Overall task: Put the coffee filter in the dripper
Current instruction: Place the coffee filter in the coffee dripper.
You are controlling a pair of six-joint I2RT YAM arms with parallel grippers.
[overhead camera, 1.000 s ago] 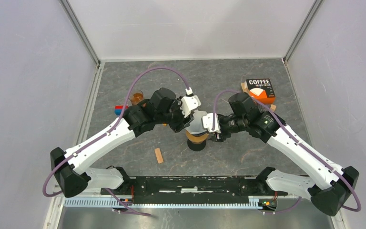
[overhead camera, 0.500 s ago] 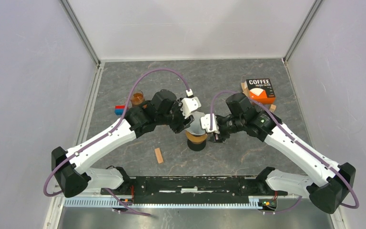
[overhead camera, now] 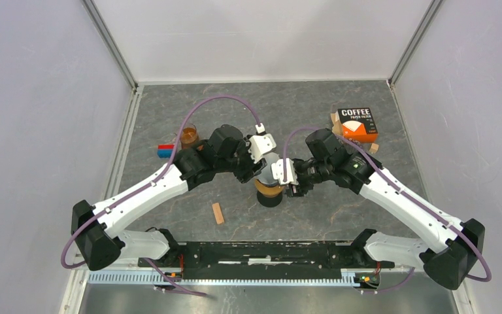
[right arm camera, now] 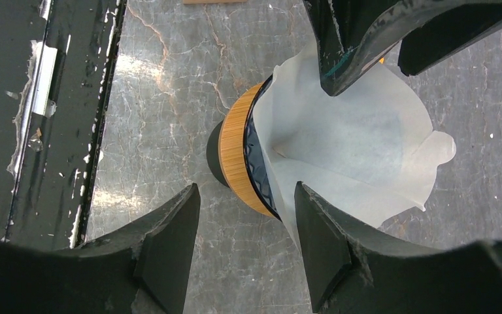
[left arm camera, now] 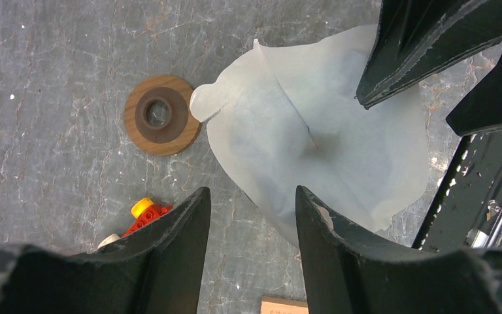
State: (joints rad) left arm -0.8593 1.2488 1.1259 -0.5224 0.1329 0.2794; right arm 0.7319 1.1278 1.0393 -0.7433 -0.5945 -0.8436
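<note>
Enclosing grey marbled tabletop (overhead camera: 287,104): white walls (overhead camera: 261,39); left end effector (left arm camera: 250,196), right end effector (right arm camera: 247,190) part-open, empty.

The left claw (overhead camera: 253,174) and right claw (overhead camera: 294,188) meet over the dripper (overhead camera: 269,195), a pale coffee filter (overhead camera: 271,163) between them. A paper-filter box (overhead camera: 356,124) lies back-right.

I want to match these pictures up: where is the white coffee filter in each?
Top external: coffee filter, a grey-white sliver at the centre, mostly hidden.
Left wrist: coffee filter right of centre, filling much of the picture.
Right wrist: coffee filter right of centre, in the bamboo-ringed dripper.
Shared landmark: the small wooden block, at each wrist picture's edge.
</note>
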